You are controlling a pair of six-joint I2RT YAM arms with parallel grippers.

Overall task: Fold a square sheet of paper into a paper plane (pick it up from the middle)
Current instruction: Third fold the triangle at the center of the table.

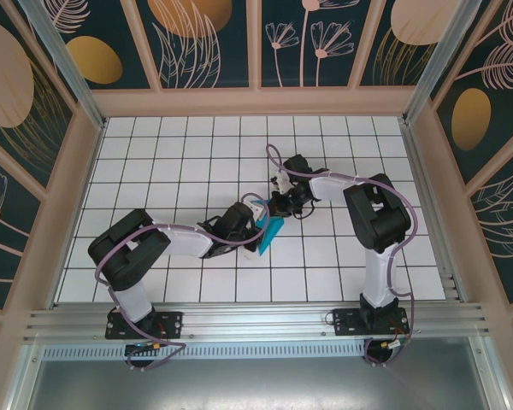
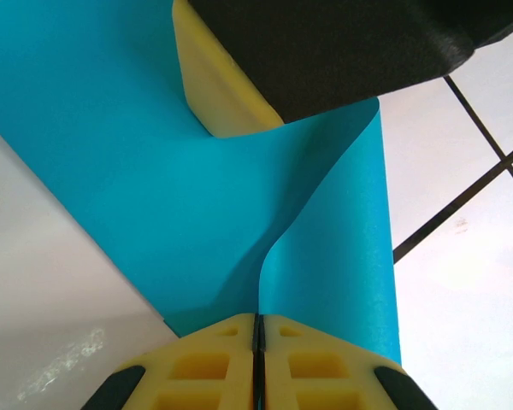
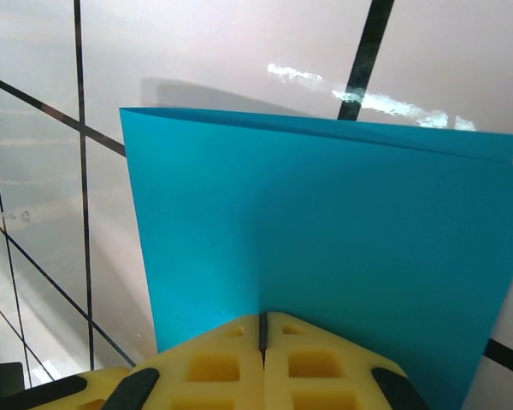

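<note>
While left end effector (image 2: 256, 329) and right end effector (image 3: 262, 329) clamp it, the cyan paper (image 2: 154, 171) curls doubled.

blk+wht arms (image 1: 184, 239), purple cables (image 1: 272, 154), yellow claw pads (image 3: 214, 367)

left hand (image 2: 258, 323): closed tight, reaching right | right hand (image 3: 262, 319): closed tight, reaching left, hands close together
</note>
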